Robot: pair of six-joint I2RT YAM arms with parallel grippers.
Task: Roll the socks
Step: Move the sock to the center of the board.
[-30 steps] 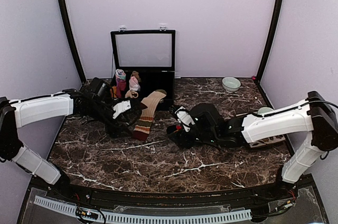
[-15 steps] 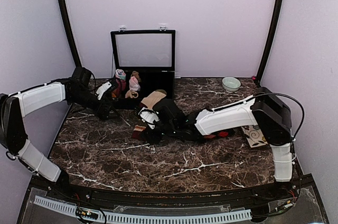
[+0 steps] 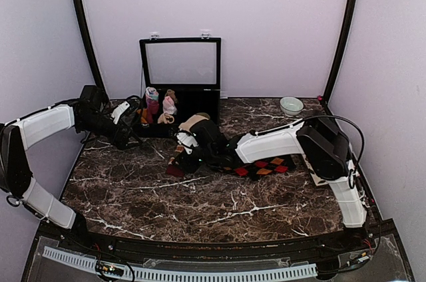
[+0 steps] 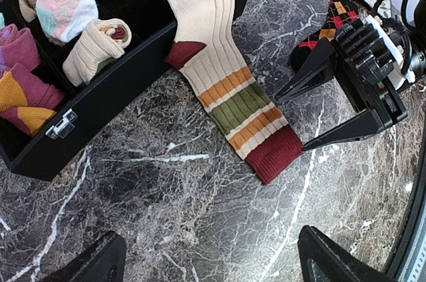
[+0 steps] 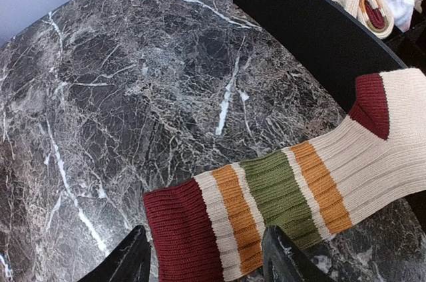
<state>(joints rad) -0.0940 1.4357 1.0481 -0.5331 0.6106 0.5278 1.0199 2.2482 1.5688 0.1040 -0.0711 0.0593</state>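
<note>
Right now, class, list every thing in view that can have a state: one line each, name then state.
Striped sock: unrolled, flat, foot draped over the box's front edge, cuff on the table.
Argyle sock: unrolled, flat on the table.
Box: lid open, upright.
Sock rolls: rolled, in the box's compartments.
Left fingers: open, holding nothing.
Right fingers: open, at the striped sock's cuff end.
Bowl: upright.

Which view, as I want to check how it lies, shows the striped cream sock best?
Left wrist: the whole striped sock shows, foot over the black box, maroon cuff on the marble. Right wrist crops the foot; in the top view the right arm hides most of it.
</note>
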